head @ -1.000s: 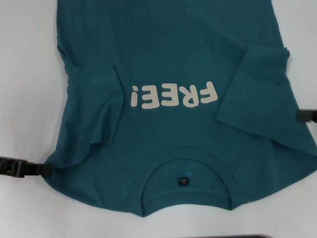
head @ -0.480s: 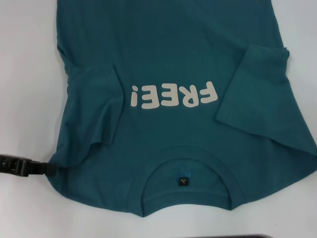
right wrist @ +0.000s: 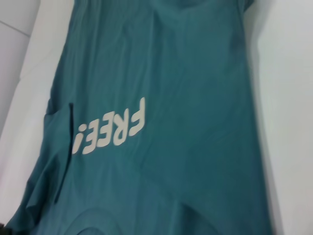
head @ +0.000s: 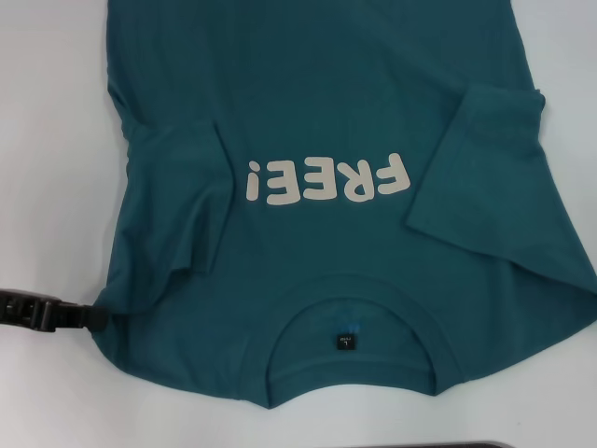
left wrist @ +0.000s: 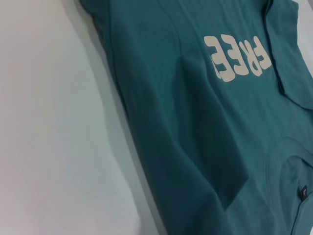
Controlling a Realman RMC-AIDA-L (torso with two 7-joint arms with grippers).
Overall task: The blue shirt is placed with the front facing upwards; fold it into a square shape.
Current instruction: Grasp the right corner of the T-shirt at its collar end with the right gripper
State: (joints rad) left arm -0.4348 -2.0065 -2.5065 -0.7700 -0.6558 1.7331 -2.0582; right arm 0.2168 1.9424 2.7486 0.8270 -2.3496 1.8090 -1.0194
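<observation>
I have the blue shirt (head: 326,121) flat on the white tabletop (head: 47,140), print up, both sleeves folded inward. My left end effector (head: 89,319) sits at its shoulder edge; grip width I cannot tell. The right is out of view. A shallow pinch could slip and undo the sleeve fold.

White table (head: 56,112): one blue shirt (head: 326,103) lies flat on it, front up, both sleeves folded inward.
</observation>
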